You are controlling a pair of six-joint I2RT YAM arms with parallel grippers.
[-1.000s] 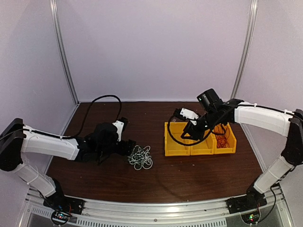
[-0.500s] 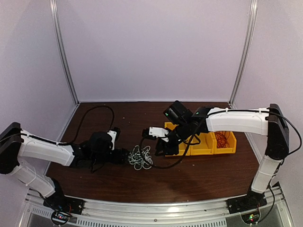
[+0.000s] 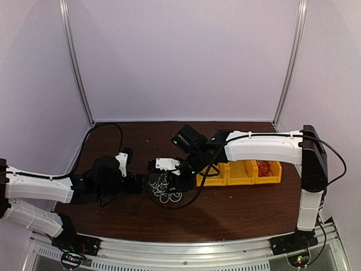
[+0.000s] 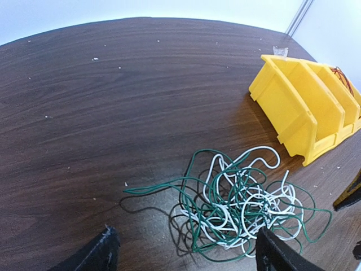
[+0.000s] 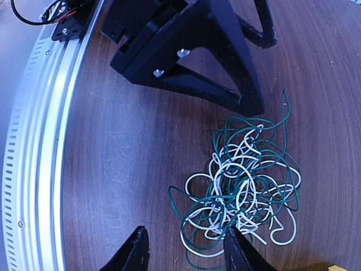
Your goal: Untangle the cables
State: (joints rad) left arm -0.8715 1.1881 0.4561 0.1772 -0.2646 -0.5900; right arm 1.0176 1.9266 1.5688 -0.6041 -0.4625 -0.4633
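Observation:
The cables are a loose tangle of thin green and white wires (image 3: 164, 191) lying on the brown table. In the left wrist view the tangle (image 4: 242, 197) lies ahead of my left gripper (image 4: 189, 261), which is open and empty with its right finger beside the tangle. In the right wrist view the tangle (image 5: 242, 180) lies just ahead of my right gripper (image 5: 186, 257), open and empty, one fingertip at the tangle's edge. From above, my left gripper (image 3: 142, 183) is left of the tangle and my right gripper (image 3: 171, 178) hovers over it.
A row of yellow bins (image 3: 240, 172) stands right of the tangle, also in the left wrist view (image 4: 304, 107). The rightmost bin holds orange-red wires (image 3: 264, 166). The left gripper's black frame (image 5: 192, 51) is close ahead in the right wrist view. A metal rail (image 5: 34, 141) runs along the table's near edge.
My right arm has swung left from the yellow bins to over the tangle. My left gripper has drawn back a little to the left of the tangle.

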